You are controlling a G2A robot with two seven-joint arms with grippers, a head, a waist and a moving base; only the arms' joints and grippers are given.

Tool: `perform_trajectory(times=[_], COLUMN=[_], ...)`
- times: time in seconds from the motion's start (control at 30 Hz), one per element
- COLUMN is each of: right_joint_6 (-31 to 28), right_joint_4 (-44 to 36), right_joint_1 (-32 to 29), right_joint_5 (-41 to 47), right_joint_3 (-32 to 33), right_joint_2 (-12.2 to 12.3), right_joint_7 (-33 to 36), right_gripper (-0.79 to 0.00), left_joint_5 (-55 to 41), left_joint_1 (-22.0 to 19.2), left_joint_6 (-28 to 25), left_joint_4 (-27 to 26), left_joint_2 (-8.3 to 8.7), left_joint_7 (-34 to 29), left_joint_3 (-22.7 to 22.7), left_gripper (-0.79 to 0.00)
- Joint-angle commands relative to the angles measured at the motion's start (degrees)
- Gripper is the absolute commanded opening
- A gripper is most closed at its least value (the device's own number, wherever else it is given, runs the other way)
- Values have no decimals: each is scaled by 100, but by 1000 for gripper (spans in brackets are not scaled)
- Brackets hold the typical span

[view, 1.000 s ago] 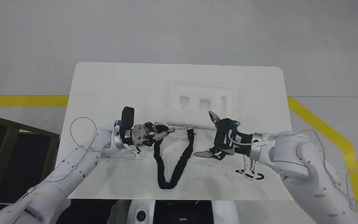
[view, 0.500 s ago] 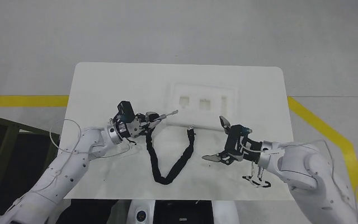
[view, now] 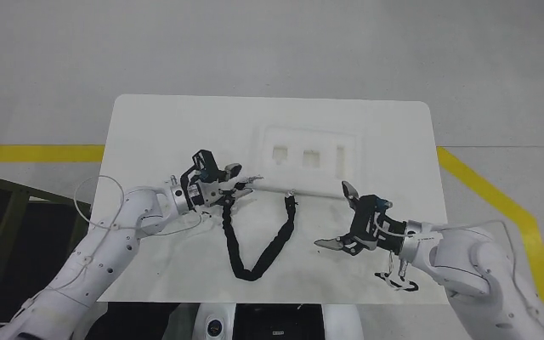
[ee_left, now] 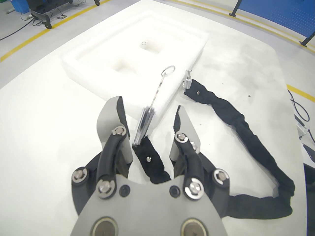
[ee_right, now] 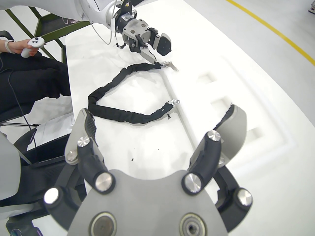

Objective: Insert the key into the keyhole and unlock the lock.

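A black fabric-sleeved chain lock lies in a loop on the white table. Its lock-cylinder end rests between the fingers of my left gripper, which stands open around it without touching. The key sticks out of the cylinder, its ring over the foam tray's edge. The chain's free metal pin end lies apart from the cylinder, beside the tray. My right gripper is open and empty at the front right, a short way from the pin end.
A white foam tray with several rectangular recesses lies behind the lock, mid-table. A loose black cable hangs by the right arm near the front edge. Bare table lies to the left and far side.
The cylinder end came apart from the pin end as my left gripper drew it left. The left gripper has since opened around it. My right gripper backed toward the front right.
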Motion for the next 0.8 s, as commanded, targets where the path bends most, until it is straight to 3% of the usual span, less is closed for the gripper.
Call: perform_trajectory(times=[0.0, 0.33, 0.77], right_joint_6=[3, 388, 1141], right_joint_4=[44, 549, 545], right_joint_1=[-26, -235, -991], right_joint_5=[-2, -244, -1166], right_joint_3=[39, 577, 2051], right_joint_2=[0, -17, -24], right_joint_7=[-75, -977, -2025], right_gripper=[0, 0, 0], left_joint_5=[-49, -198, -262], left_joint_1=[7, -42, 312], left_joint_6=[-85, -495, -433], left_joint_4=[40, 109, 75], left_joint_2=[-1, 88, 249], left_joint_7=[136, 547, 903], left_joint_3=[-80, -854, -2088], left_gripper=[0, 0, 0])
